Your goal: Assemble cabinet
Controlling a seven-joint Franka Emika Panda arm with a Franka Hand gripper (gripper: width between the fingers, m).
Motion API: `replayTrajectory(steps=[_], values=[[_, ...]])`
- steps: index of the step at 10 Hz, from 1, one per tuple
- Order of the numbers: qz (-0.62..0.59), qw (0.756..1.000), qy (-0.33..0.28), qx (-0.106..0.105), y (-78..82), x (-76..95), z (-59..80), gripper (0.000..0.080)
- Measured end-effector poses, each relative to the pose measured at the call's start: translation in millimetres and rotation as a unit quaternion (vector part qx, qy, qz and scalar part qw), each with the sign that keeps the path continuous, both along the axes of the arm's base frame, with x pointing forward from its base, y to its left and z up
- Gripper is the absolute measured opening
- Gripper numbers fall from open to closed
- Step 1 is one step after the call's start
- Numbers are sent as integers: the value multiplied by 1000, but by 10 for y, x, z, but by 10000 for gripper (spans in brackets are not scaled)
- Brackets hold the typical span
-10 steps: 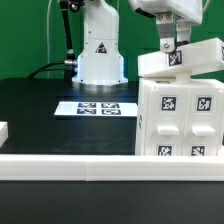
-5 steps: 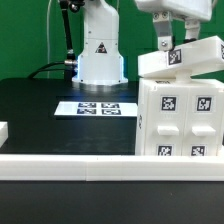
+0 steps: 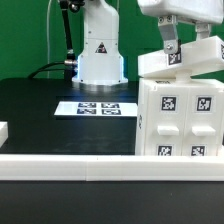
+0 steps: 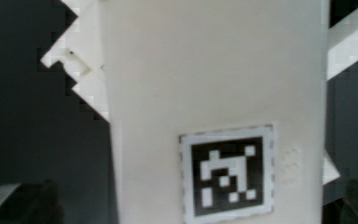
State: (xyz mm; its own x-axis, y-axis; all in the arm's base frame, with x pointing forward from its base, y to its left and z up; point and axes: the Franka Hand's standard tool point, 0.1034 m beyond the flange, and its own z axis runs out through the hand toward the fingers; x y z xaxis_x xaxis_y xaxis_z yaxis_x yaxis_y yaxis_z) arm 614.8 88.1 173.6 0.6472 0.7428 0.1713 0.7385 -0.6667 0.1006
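The cabinet body (image 3: 180,118), a large white box with square tags on its face, stands at the exterior view's right. A white tagged panel (image 3: 185,60) lies tilted on its top. My gripper (image 3: 190,42) hangs just above the panel and is open, with one dark finger (image 3: 168,44) showing at the panel's edge. In the wrist view the panel (image 4: 194,90) fills the picture between my jaws, its tag (image 4: 229,172) close up. A dark finger (image 4: 19,205) blurs at one side, apart from the panel.
The marker board (image 3: 98,108) lies flat on the black table in front of the white robot base (image 3: 100,55). A white rail (image 3: 70,164) runs along the table's front edge. A small white piece (image 3: 3,130) sits at the exterior view's far left.
My jaws have widened and let go of the panel. The gripper has moved a little sideways, while the panel stays tilted on the cabinet body.
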Motion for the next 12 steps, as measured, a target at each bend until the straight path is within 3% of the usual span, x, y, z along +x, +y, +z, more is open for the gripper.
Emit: replayTrajectory(steps=[5,9,11,12], values=[[-6,1000,-19,-1,8,-49,-155,797],[-11,1000,-14,0,12,-34,-137,797],[-15,1000,-11,1,7,-33,-132,574],[-15,1000,-11,1,6,-32,-130,574]])
